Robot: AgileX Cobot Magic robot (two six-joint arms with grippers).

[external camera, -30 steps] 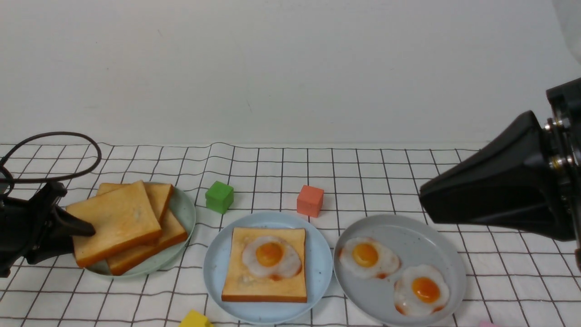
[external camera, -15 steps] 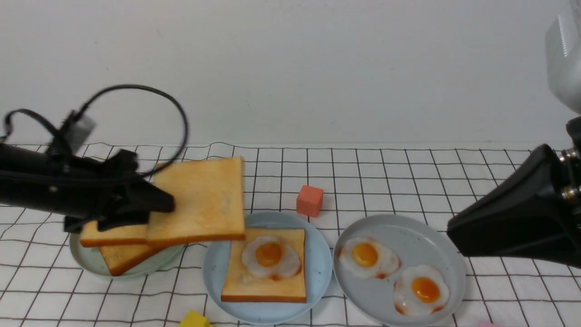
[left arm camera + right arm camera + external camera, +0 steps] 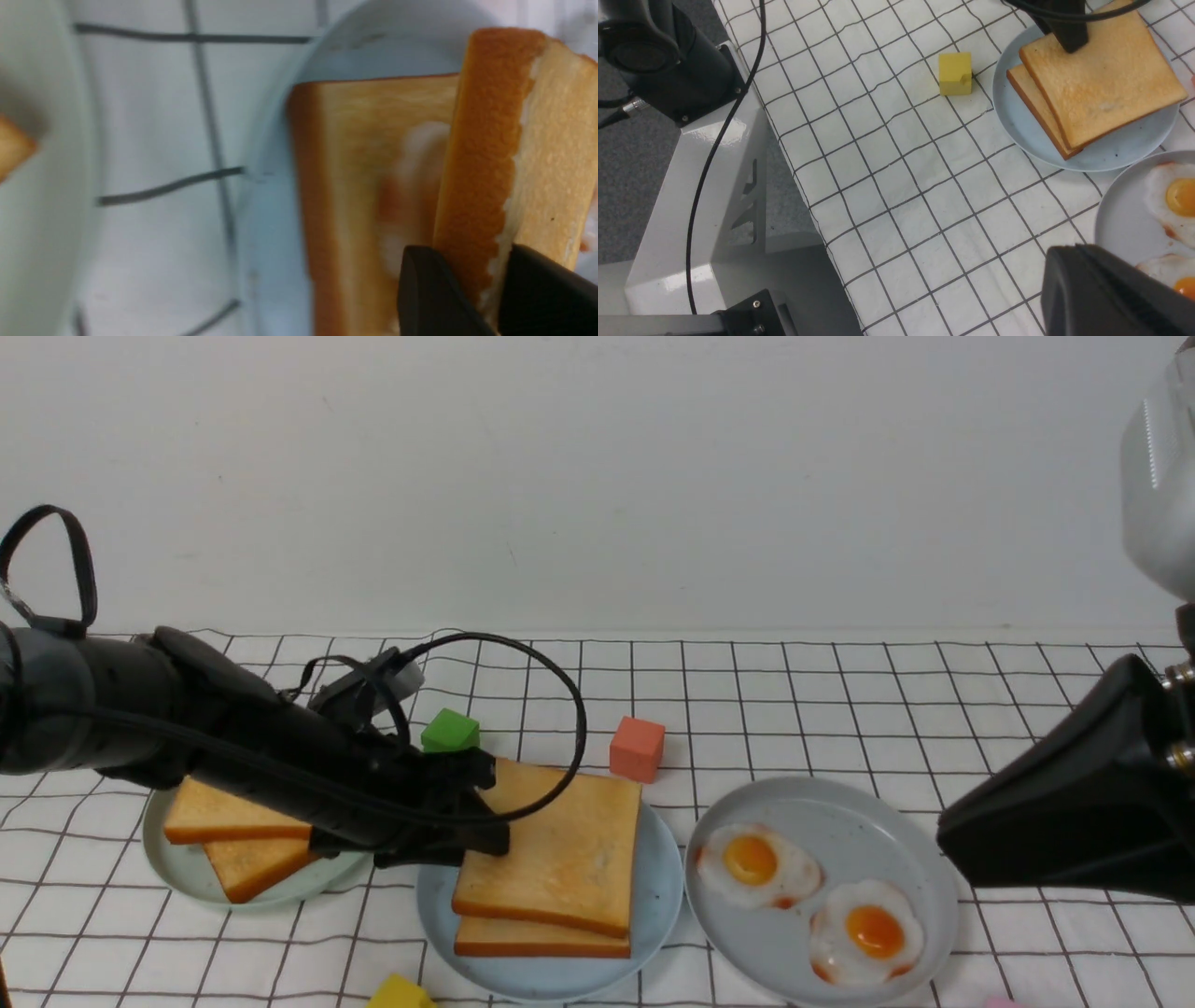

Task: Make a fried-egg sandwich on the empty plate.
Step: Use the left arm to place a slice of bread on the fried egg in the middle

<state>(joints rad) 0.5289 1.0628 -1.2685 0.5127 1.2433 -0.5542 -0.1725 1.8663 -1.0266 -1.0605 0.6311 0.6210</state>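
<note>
Golden fried-egg sandwich (image 3: 551,887) — light, stiff — left gripper (image 3: 487,807) pinches its top slice's crust edge; right gripper (image 3: 945,845) state unclear.

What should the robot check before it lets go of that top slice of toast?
1. Left gripper holds the top toast: ok, clamped on its edge.
2. Top toast over the bottom toast: ok, though turned a little askew.
3. Egg between the slices: ok, white and browned edge show in the left wrist view.
4. Top toast resting down: cannot tell; its held edge sits higher.
5. Stack within the blue plate: ok.
6. Right gripper out of the way: ok, off to the right by the grey plate.
</note>
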